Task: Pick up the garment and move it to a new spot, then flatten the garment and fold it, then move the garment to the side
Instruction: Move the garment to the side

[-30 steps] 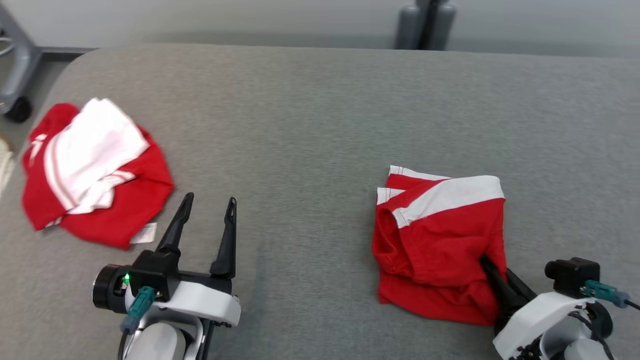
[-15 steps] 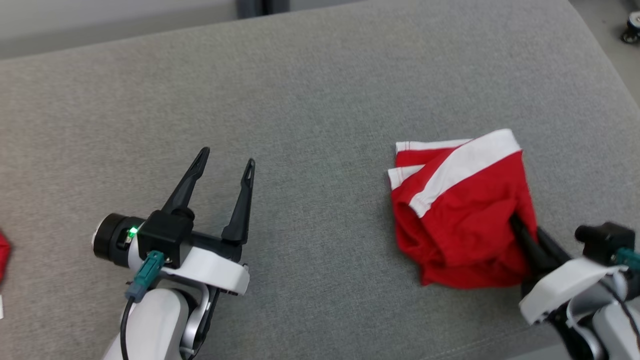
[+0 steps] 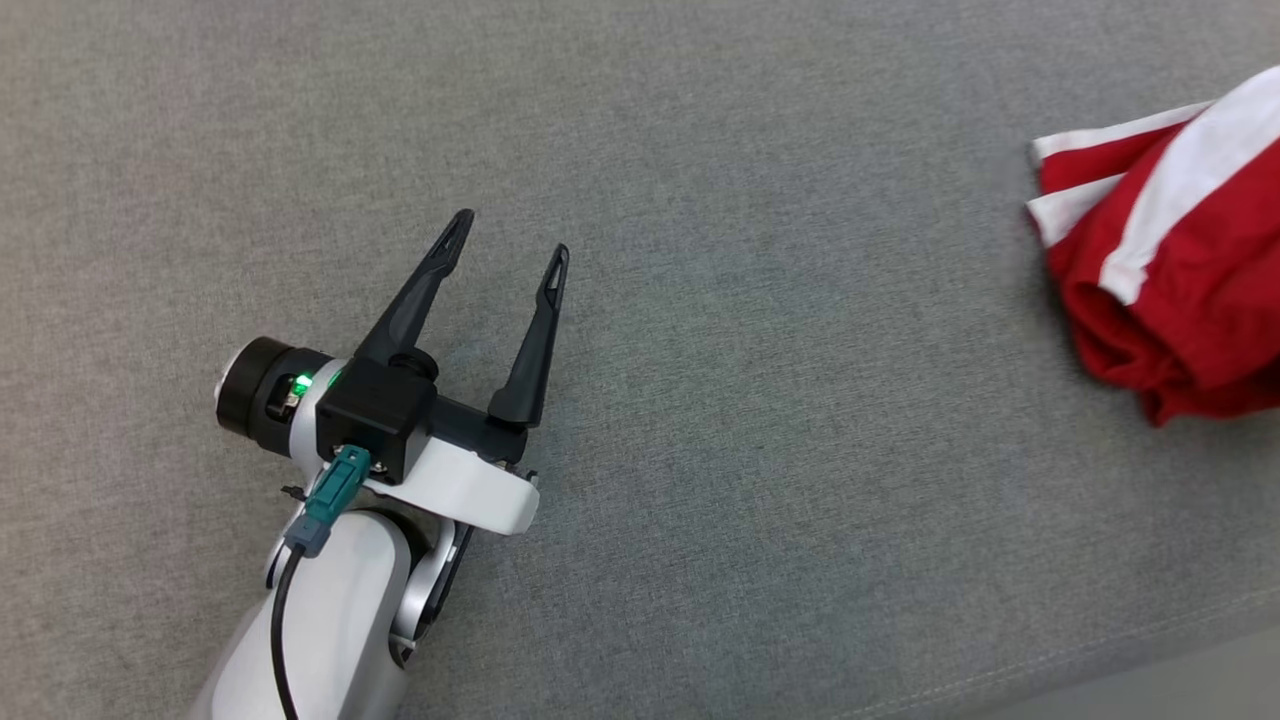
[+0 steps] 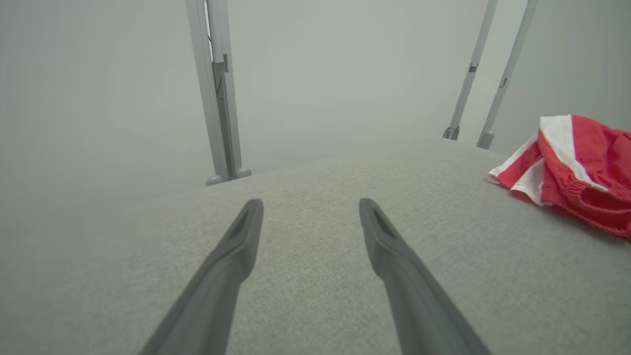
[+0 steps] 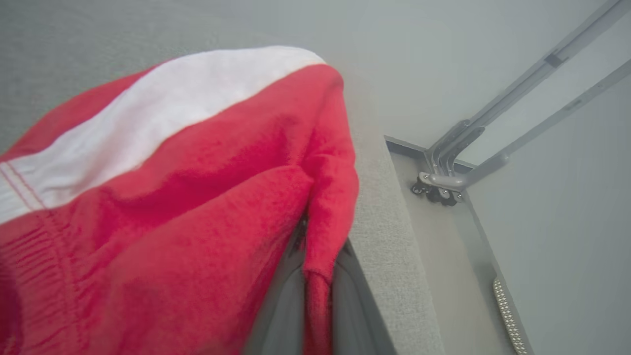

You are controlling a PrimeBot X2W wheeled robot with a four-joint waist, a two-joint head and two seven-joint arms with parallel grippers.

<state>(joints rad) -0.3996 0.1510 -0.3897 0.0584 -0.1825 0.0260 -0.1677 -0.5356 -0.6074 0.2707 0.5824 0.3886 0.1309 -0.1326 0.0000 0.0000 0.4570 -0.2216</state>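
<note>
Carrying the folded red shorts, the right gripper, pinched on a fold, has brought them to the right edge of the bench; left gripper stands wide, empty. Set-aside judged nearly complete.

No readable text, labels, brands, numbers, signs anywhere

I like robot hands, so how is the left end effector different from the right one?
The left end effector is open and empty; the right end effector is shut on the red-and-white garment. The left's fingers stand apart; the right's press together on cloth. Both have two long fingers.
</note>
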